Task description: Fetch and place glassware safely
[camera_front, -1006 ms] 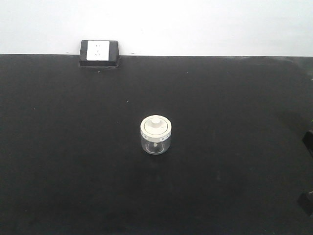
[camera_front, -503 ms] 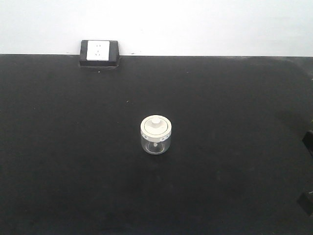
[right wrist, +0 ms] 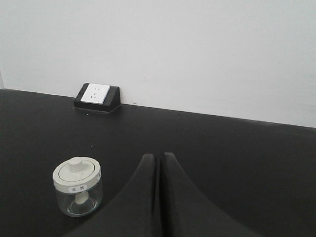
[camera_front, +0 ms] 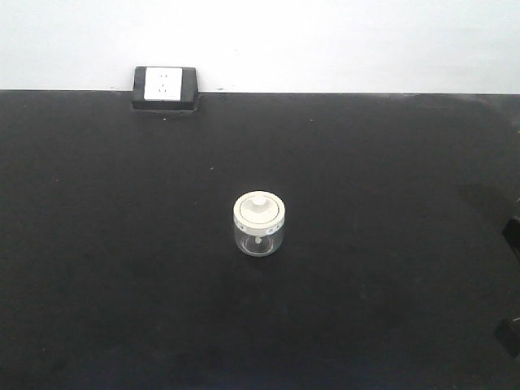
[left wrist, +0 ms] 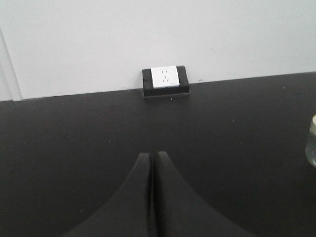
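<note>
Right wrist | jar (right wrist: 77,186) left of closed right claw (right wrist: 159,157), apart

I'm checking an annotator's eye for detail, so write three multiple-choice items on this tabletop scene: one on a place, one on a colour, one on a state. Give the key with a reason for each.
1. Where does the socket box stand?
A. At the back edge of the table, against the wall
B. Beside the jar at the table's middle
C. On the jar's lid

2. What colour is the jar's lid?
A. Red
B. Cream-white
C. Black

3. How does the right gripper stand?
A. Clamped on the jar
B. Wide open over the jar
C. Shut, holding nothing

Key:
1 A: the socket box sits where the black table meets the wall.
2 B: the lid on the glass jar is cream-white.
3 C: the right gripper has its fingers pressed together, with the jar apart at its left.
</note>
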Tool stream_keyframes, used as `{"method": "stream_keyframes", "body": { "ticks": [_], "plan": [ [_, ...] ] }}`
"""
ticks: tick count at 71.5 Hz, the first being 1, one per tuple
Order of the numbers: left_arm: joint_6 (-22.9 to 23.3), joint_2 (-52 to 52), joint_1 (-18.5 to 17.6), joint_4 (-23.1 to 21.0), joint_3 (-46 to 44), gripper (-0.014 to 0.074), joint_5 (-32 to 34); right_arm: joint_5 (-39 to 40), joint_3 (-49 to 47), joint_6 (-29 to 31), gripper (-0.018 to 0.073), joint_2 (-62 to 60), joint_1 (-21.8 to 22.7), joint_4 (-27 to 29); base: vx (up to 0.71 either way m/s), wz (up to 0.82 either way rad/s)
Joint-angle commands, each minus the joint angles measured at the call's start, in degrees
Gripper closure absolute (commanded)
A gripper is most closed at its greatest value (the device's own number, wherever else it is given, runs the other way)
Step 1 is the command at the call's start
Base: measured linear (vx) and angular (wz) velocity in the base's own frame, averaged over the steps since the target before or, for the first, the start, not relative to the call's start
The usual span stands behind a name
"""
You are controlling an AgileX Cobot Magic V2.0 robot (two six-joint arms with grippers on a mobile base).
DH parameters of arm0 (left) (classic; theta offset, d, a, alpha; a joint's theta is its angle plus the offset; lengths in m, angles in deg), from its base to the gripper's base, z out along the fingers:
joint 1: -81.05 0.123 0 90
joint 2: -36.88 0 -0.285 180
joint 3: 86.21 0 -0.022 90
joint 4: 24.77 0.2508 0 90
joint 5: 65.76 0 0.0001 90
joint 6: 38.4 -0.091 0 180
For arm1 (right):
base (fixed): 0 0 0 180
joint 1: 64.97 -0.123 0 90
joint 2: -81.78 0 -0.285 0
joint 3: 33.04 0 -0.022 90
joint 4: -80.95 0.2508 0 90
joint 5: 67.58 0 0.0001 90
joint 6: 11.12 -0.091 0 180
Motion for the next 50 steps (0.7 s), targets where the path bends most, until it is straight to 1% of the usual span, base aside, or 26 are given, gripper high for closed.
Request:
{"method": "stream_keyframes", "body": {
  "ticks": [1,9,24,28,33,50],
  "plan": [
    [0.43,3.72,0.02,-0.5,-0.47,0.0603,-1.78,2.86,-1.5,0.61,0.0567,0.31,0.27,-0.46,0.0,0.0],
    [0.43,7.67,0.02,-0.93,1.52,0.0603,-4.45,2.86,-1.5,0.61,0.0567,0.31,0.27,-0.46,0.0,0.0],
    [0.43,13.73,0.02,-3.17,7.35,0.0603,-3.41,2.86,-1.5,0.61,0.0567,0.31,0.27,-0.46,0.0,0.0],
    [0.43,13.62,0.02,-3.67,8.73,0.0603,-1.96,2.86,-1.5,0.61,0.0567,0.31,0.27,-0.46,0.0,0.0],
    [0.43,13.53,0.02,-3.6,8.55,0.0603,-4.18,2.86,-1.5,0.61,0.0567,0.31,0.27,-0.46,0.0,0.0],
    [0.43,13.53,0.02,-3.6,8.61,0.0603,-4.39,2.86,-1.5,0.61,0.0567,0.31,0.27,-0.46,0.0,0.0]
  ]
}}
